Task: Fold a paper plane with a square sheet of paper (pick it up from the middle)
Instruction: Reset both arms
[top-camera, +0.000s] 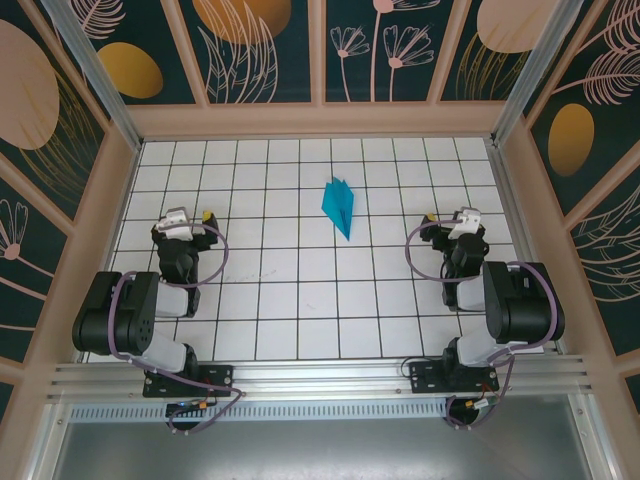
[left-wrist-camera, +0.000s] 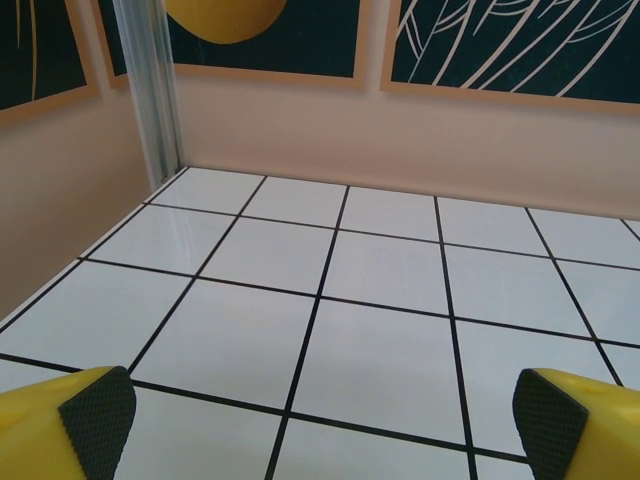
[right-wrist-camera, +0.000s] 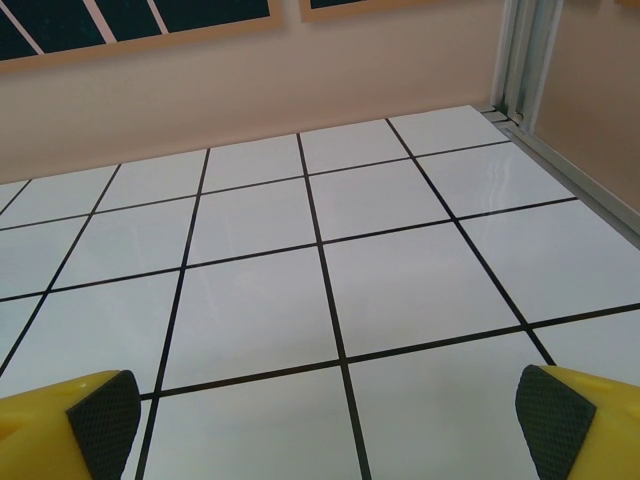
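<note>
Out on the tiled table (top-camera: 250, 300), nearer its far edge, the paper plane (top-camera: 340, 205) lies nose toward the near edge between the left gripper (top-camera: 190, 220) and the right gripper (top-camera: 452, 222), both spread empty, the right slightly closer.

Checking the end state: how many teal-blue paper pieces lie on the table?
1: a narrow pointed teal-blue paper plane midway across the white gridded table, toward the far wall; none seems hidden.

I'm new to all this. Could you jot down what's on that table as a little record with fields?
paper plane: teal-blue, folded, lying on the table's far middle, pointed end toward the arms
left gripper: open, empty, left of the plane, apart from it
right gripper: open, empty, right of the plane, apart from it
table: white tiles, black grid lines
</note>
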